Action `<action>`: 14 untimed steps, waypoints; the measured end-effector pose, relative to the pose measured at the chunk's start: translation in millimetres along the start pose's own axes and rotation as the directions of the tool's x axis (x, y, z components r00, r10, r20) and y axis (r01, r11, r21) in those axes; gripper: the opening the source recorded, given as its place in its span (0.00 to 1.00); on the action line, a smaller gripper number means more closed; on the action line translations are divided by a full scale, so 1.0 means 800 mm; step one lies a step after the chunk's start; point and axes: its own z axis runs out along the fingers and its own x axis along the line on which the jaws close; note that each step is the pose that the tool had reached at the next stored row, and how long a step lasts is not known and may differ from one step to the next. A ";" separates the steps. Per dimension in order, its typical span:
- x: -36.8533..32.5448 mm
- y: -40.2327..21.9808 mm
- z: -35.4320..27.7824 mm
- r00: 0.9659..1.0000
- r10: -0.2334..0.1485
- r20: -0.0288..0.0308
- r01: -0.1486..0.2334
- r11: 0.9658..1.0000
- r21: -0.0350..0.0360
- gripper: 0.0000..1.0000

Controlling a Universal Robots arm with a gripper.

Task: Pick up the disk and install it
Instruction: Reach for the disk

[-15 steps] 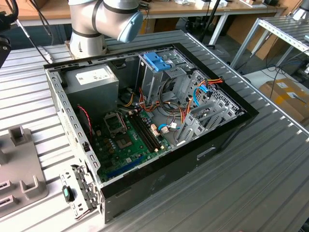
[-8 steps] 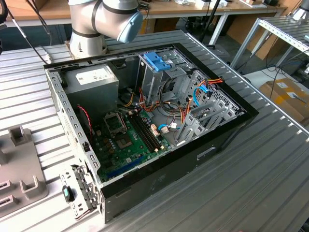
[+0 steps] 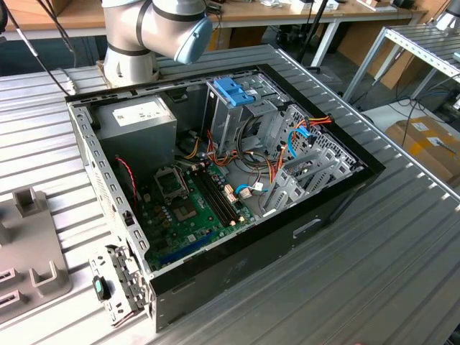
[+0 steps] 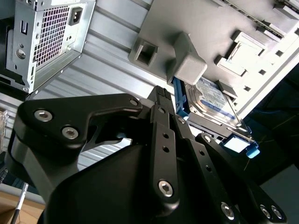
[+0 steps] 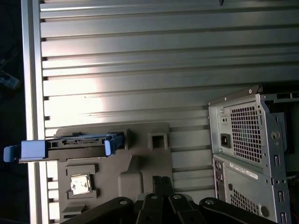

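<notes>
The disk point(image 4: 212, 100) is a grey metal drive with a white-and-blue label, framed by a light-blue carrier rail. It stands on edge in a grey fixture point(image 4: 187, 28) on the ribbed table. In the first wrist view the disk point(image 5: 79, 144) shows edge-on at the fixture's point(image 5: 140, 158) outer end. My gripper point(image 4: 161, 93) hovers over the fixture, a short way from the disk and not touching it. Its black fingers meet at the tips point(image 5: 161, 179) and hold nothing.
An open computer case point(image 3: 215, 180) lies on the table, with a tall drive cage topped by a blue latch point(image 3: 233, 90), a grey power supply point(image 3: 136, 118) and the motherboard. The case's rear panel point(image 5: 252, 140) stands near the fixture point(image 3: 29, 244). The arm's base point(image 3: 133, 43) is behind the case.
</notes>
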 end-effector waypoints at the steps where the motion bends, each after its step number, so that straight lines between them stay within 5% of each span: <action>1: 0.0000 0.0000 0.0000 1.000 0.000 0.000 0.000 1.000 0.000 0.11; 14: 0.0126 -0.0009 -0.0004 1.000 0.000 0.000 0.000 1.000 0.000 0.11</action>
